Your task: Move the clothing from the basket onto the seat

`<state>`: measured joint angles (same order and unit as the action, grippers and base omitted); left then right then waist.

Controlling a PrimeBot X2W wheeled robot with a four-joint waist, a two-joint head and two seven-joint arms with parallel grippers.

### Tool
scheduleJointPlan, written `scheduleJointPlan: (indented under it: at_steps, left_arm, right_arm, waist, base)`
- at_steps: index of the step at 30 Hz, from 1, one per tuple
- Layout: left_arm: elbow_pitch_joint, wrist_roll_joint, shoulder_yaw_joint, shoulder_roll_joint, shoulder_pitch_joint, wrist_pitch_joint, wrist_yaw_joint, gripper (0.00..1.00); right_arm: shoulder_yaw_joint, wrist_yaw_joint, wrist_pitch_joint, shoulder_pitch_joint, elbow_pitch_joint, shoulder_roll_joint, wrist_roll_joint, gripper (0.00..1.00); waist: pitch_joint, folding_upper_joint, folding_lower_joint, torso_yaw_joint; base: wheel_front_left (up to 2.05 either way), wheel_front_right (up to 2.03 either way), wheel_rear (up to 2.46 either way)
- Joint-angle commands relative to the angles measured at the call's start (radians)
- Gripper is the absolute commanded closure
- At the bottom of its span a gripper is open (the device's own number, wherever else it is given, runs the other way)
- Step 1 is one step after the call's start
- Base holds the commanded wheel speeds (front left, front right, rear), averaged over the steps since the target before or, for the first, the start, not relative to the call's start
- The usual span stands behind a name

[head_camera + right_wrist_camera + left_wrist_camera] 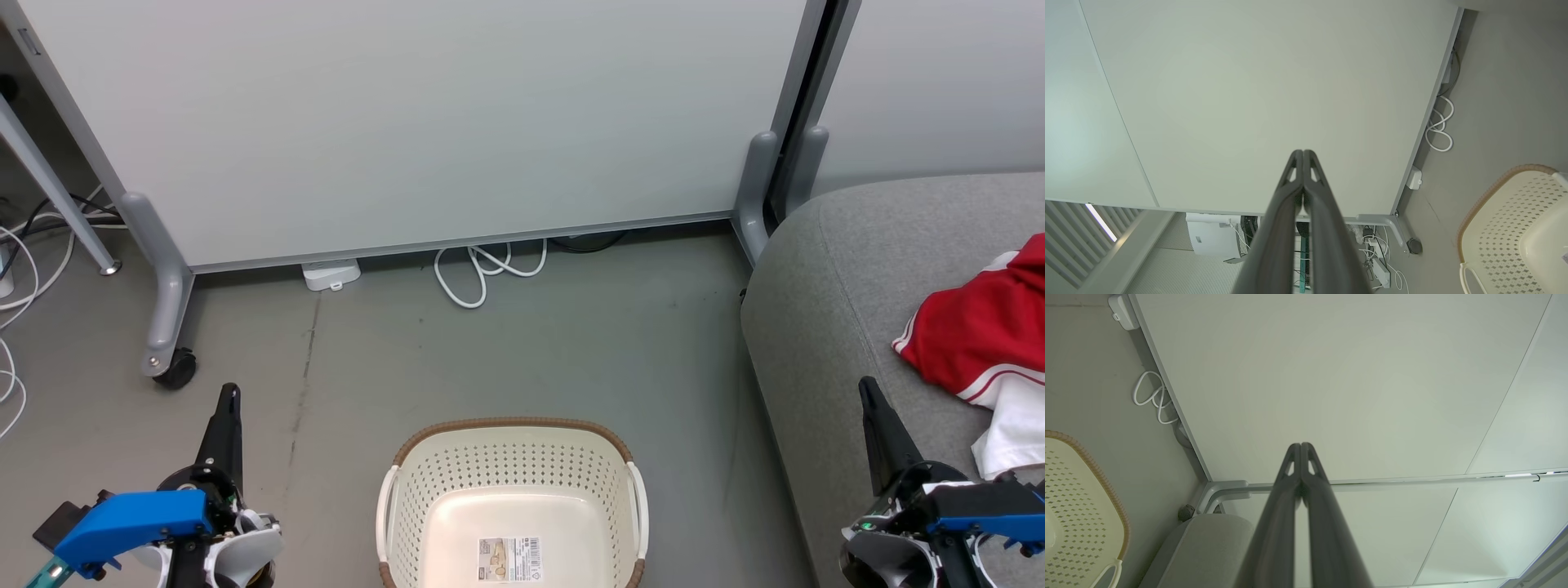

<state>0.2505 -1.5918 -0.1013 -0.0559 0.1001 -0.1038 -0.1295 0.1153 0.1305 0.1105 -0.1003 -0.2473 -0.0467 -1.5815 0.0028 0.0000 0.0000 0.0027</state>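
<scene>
The cream basket with its brown rim stands on the floor at bottom centre, holding nothing but the label on its floor. Red clothing with white stripes and panels lies on the grey seat at the right. My left gripper is shut, left of the basket, fingers pointing up. My right gripper is shut too, over the seat's front part, beside the clothing and not touching it. In the left wrist view the left gripper has its fingertips pressed together, with the basket at left. The right gripper looks the same, basket at right.
A pale partition panel on grey wheeled legs stands behind the basket. White cable loops and a white box lie at its foot. More cables trail at the left edge. Grey floor surrounds the basket.
</scene>
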Motion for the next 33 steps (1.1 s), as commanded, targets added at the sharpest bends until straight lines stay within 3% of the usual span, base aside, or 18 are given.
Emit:
scheduleJointPlan:
  at_steps: [1, 33]
  left_arm:
    - [-0.007, -0.013, -0.008, 0.001, 0.012, -0.004, -0.002, 1.00]
    - [-0.009, -0.021, -0.014, 0.004, 0.013, -0.011, -0.002, 1.00]
  right_arm:
    - [-0.001, 0.000, 0.003, -0.013, 0.004, -0.006, -0.015, 1.00]
    - [-0.002, 0.000, 0.005, -0.013, 0.004, -0.006, -0.033, 1.00]
  waist:
    - [0.000, 0.0000, 0.0000, 0.000]
    - [0.000, 0.0000, 0.0000, -0.003]
  base:
    - [0.00, 0.00, 0.00]
    - [0.00, 0.00, 0.00]
